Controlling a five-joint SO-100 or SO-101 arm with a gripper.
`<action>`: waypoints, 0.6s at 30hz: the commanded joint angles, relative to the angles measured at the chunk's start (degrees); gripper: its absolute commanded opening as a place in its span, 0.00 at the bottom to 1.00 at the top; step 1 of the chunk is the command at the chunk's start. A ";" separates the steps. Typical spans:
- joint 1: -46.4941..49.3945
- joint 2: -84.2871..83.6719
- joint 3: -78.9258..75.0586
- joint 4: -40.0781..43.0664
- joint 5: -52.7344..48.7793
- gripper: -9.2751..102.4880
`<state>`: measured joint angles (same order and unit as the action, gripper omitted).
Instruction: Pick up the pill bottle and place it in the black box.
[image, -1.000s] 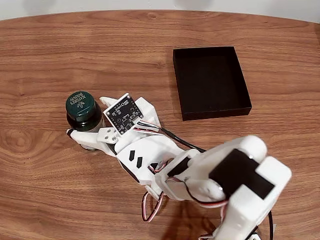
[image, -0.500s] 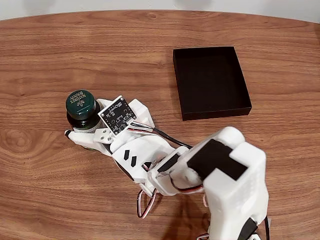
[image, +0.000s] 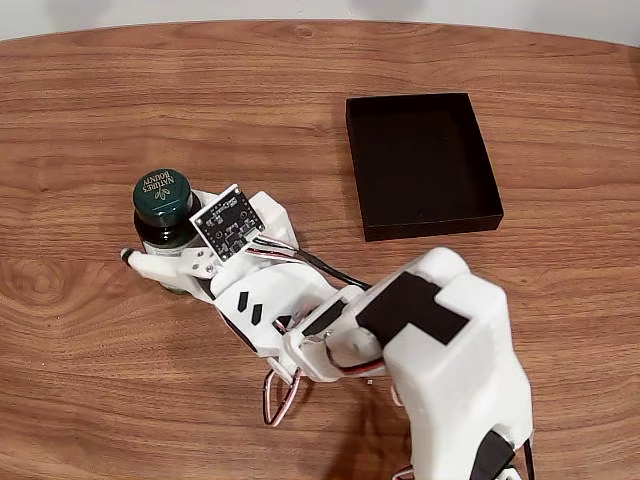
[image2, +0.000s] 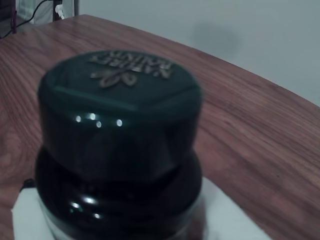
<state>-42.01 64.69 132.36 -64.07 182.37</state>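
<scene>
I am working over a wood-grain table (image: 120, 90) with a curved far edge, and a pale wall runs behind it. The wrist view shows the same brown grain, with a dark cable near the top left corner.

In the fixed view my white plastic arm (image: 440, 340) comes in from the lower right and reaches toward the left. A small black circuit board (image: 228, 222) sits tilted on its wrist, with red, white and black wires (image: 290, 395) looping below.

The tool (image: 165, 262) sits around the body of the pill bottle (image: 163, 210). One white finger (image: 150, 265) lies along the bottle's near side. The tool is gripping.

The bottle is held above the table, left of centre. Its dark green cap carries gold lettering, and the dark glass below looks glossy in the wrist view (image2: 120, 145).

The black box (image: 420, 165) is matte, shallow and rectangular, well apart from the bottle toward the upper right.
</scene>
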 joint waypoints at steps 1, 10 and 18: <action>-0.97 0.88 -4.22 -1.32 -1.05 0.32; -2.29 3.96 -2.29 -1.49 -0.26 0.24; -0.70 12.48 2.64 -1.49 0.35 0.23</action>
<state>-43.68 67.59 134.65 -64.07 181.67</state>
